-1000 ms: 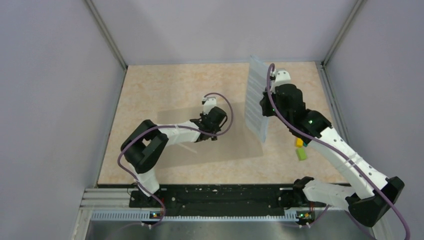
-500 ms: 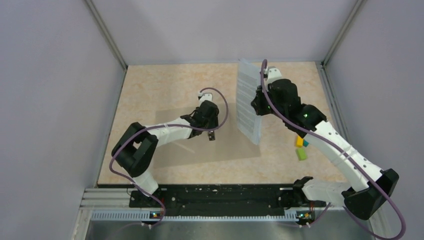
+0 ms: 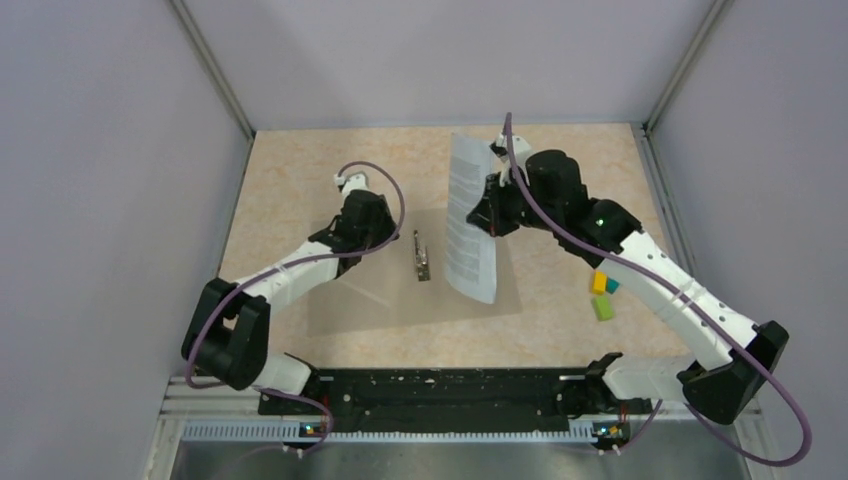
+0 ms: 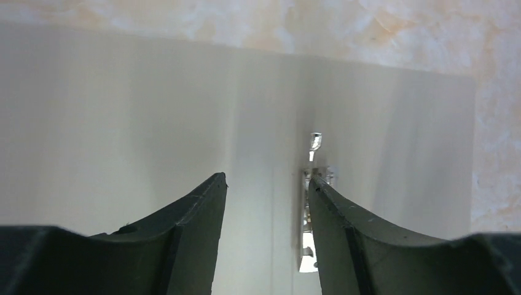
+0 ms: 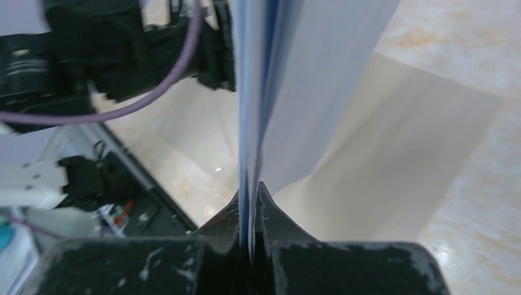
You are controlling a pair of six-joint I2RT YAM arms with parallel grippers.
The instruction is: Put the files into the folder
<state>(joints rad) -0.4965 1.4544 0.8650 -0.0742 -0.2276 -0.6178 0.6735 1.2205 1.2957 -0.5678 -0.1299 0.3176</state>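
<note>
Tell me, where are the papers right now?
In the top view, the files hang upright just right of the middle, pinched in the right gripper, over the right side of the flat folder.

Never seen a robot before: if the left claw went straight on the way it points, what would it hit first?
Most likely the left claw would meet the open folder on its inner face, just beside its metal clip; depth is hard to judge.

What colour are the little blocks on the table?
The blocks are yellow, teal and green; top view shows best.
</note>
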